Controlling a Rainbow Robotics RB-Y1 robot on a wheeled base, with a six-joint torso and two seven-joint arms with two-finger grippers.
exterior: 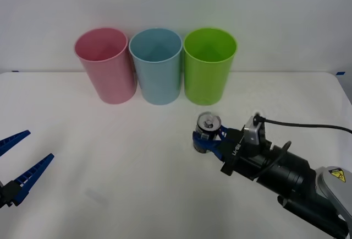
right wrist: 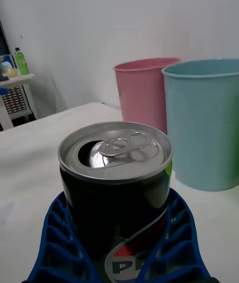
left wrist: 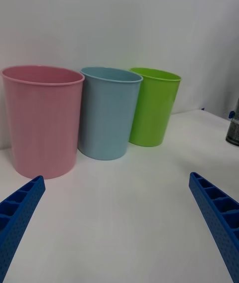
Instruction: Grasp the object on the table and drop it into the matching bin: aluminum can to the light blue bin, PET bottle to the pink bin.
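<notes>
Standing upright in the right claw [exterior: 208,140], the dark metal drink can [exterior: 208,131] is gripped; tall light blue plastic bin [exterior: 156,65] lies ahead-left.

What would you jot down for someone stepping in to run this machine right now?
Right pincer: fingers closed around the aluminum can, upright above the table in front of the lime green bin.
Left pincer: open, idle at the table's near left.
Bins in a row at the back: pink bin, light blue bin, then green.
Done: can grasped.
Left: lift it, carry it over the light blue bin, release.
</notes>
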